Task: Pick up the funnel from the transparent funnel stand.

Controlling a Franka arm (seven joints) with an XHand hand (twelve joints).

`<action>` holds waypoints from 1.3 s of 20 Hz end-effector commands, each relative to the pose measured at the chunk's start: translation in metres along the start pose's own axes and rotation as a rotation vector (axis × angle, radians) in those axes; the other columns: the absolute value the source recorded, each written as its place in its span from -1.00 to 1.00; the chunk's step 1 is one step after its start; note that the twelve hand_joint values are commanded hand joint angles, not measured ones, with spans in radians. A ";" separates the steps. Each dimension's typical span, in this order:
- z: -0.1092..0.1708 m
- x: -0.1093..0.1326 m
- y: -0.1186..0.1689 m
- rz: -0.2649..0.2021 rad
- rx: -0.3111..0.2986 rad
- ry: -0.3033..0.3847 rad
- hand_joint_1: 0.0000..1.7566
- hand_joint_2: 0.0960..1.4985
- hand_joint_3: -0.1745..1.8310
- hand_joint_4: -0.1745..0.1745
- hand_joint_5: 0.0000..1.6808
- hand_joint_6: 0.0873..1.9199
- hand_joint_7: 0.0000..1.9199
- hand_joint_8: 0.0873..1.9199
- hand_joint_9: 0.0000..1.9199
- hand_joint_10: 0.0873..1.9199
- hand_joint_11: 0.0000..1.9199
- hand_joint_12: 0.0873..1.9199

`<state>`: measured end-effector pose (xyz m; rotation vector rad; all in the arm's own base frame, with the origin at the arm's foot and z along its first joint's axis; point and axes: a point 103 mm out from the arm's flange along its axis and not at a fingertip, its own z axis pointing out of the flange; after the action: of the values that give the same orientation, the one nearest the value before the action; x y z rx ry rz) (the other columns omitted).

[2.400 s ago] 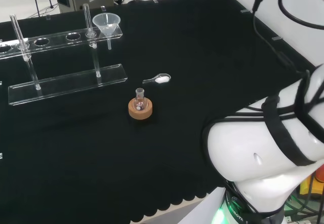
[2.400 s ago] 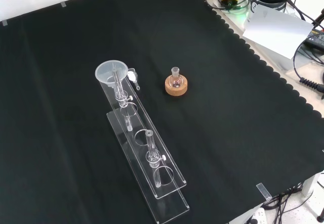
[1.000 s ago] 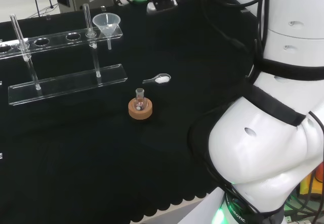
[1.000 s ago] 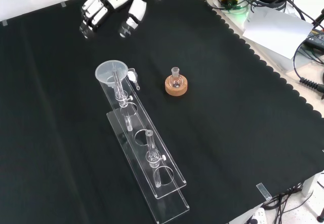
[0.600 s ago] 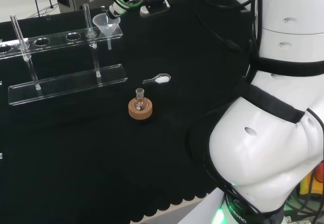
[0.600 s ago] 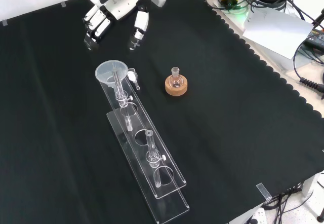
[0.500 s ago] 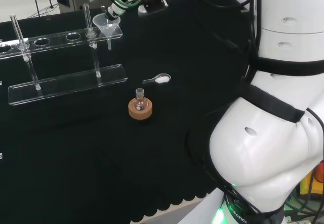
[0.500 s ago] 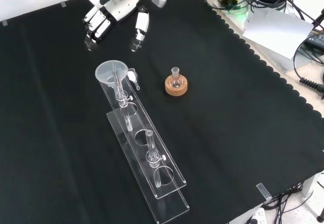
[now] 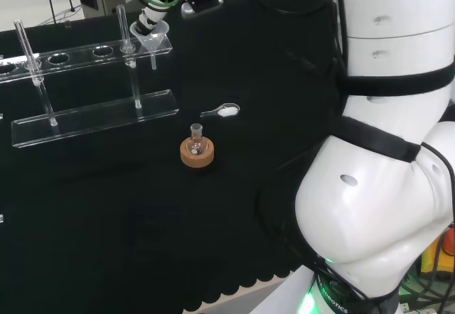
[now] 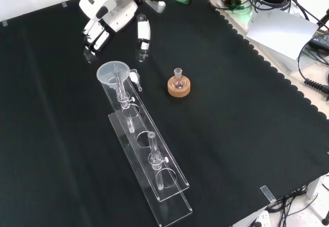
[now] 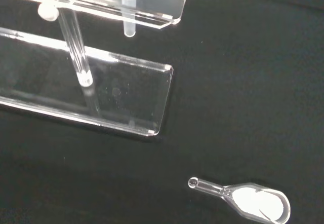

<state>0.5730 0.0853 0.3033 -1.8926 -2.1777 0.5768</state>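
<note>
We see funnel (image 10: 113, 73) seated in stand (image 10: 146, 157) end hole, just below hand (image 10: 114, 12); fingers spread, holding nothing. Scoop (image 10: 134, 77) beside funnel.

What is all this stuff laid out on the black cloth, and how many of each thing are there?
Clear plastic funnel: one, sits in the end hole of the stand, below the hand.
Transparent funnel stand: one, clear, long, with two upright rods, left of centre in the front view.
Small clear scoop: one, holds white powder, lies on the cloth beside the stand's funnel end.
Small round glass flask: one, clear, upright on the ring.
Cork ring: one, tan, mid-cloth.
Black cloth: one, covers the bench.
Robot arm: one, white.
Hand: one, black and white, fingers spread above the funnel.
</note>
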 end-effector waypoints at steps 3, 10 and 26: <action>0.007 0.011 0.014 -0.053 0.076 -0.055 -0.45 -0.06 -0.58 -0.29 -0.89 -1.00 -1.00 -0.46 -0.82 -0.16 -0.79 0.55; 0.007 0.013 0.016 -0.032 0.067 -0.062 -0.44 -0.07 -0.57 -0.29 -0.96 -1.00 -1.00 -0.66 -0.90 -0.14 -0.79 0.55; 0.012 0.013 0.037 -0.059 0.095 -0.069 -0.43 -0.08 -0.56 -0.04 -0.95 -1.00 -1.00 -0.70 -0.92 -0.08 -0.76 0.55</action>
<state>0.5953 0.1000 0.2796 -1.8125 -2.2061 0.6899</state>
